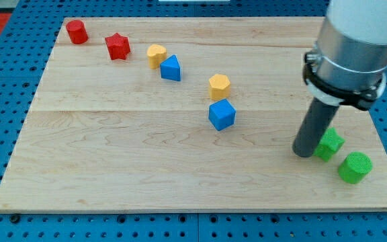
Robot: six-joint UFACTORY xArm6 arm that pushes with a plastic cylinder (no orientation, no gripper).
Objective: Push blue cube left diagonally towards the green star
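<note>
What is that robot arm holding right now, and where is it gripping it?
Nothing is held. The arm ends in a plain rod; my tip rests on the board right beside the green star, far right of the blue cube.

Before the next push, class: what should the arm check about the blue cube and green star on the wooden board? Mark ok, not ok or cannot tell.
1. Blue cube fully visible: ok.
2. My tip placed on the cube's far side from the green star: not ok, it stands beside the star.
3. Board between cube and star free of blocks: ok.
4. Yellow hexagonal block apart from cube: cannot tell.
</note>
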